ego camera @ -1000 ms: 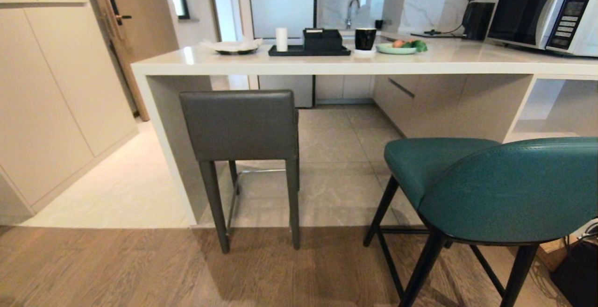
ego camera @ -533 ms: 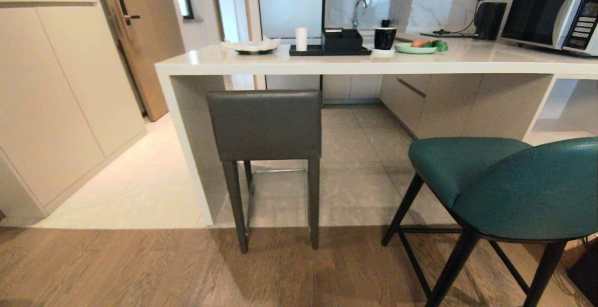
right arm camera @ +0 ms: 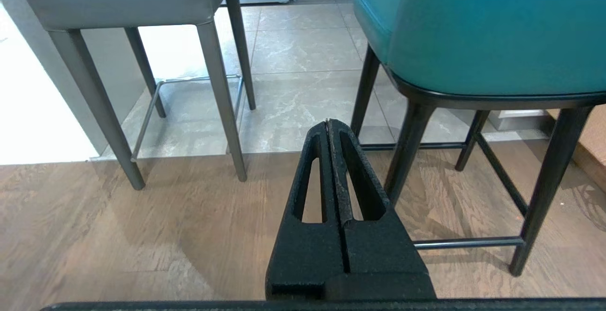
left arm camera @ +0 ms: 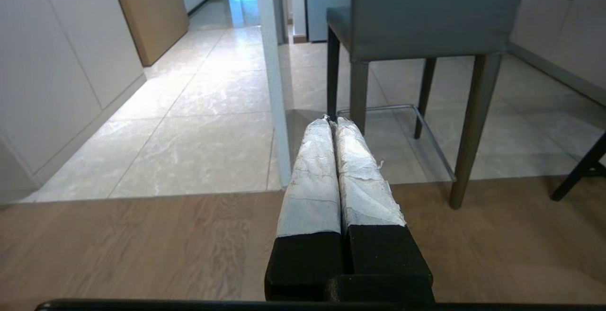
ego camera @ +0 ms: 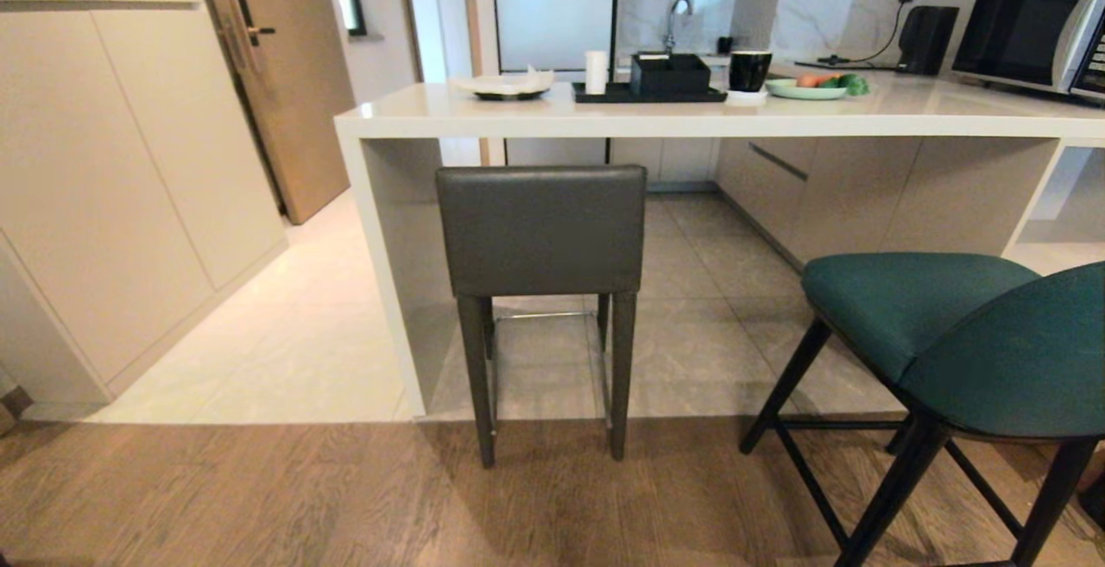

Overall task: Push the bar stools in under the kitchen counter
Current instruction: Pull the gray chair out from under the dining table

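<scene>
**Whole scene slides rightward as the camera turns left**

Both stools and the counter sit further right in the head view than a second ago; nothing itself has shifted. The grey stool stands at the kitchen counter, just beside its side panel, flat back facing the robot. The teal stool stands well out, angled, with open wood floor around it. The left gripper and right gripper, fingers pressed together and empty, point level towards the stools, touching neither.
</scene>
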